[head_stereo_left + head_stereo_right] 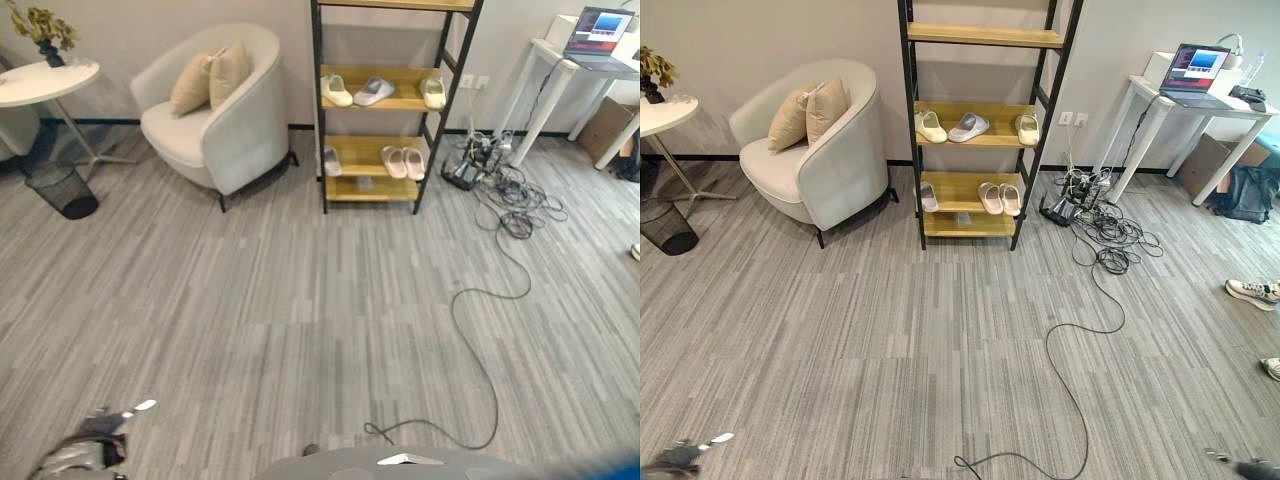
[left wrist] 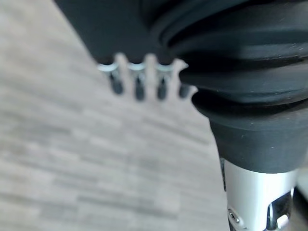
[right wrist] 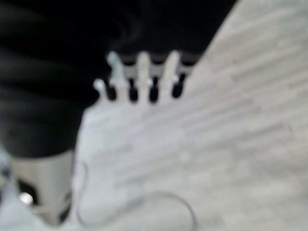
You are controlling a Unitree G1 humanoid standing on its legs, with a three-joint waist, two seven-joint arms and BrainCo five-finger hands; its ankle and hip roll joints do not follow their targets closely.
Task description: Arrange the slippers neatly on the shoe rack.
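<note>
Left hand point(image 2: 139, 79) low at the robot's left side, fingers straight and empty, right hand point(image 3: 144, 77) likewise, fingers extended, holding nothing

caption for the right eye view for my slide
Six slippers sit on the shoe rack beside an armchair.

Grey plank floor point(image 1: 250, 320), armchair point(image 1: 215, 110), side table point(image 1: 45, 80)

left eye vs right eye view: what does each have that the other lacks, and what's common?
Left eye view: the side table with more of its round top and the plant uncut. Right eye view: a dark backpack and most of a person's shoe, both cut at the left eye view's edge. Shared: shoe rack with slippers on two shelves, armchair, laptop, wire bin.
</note>
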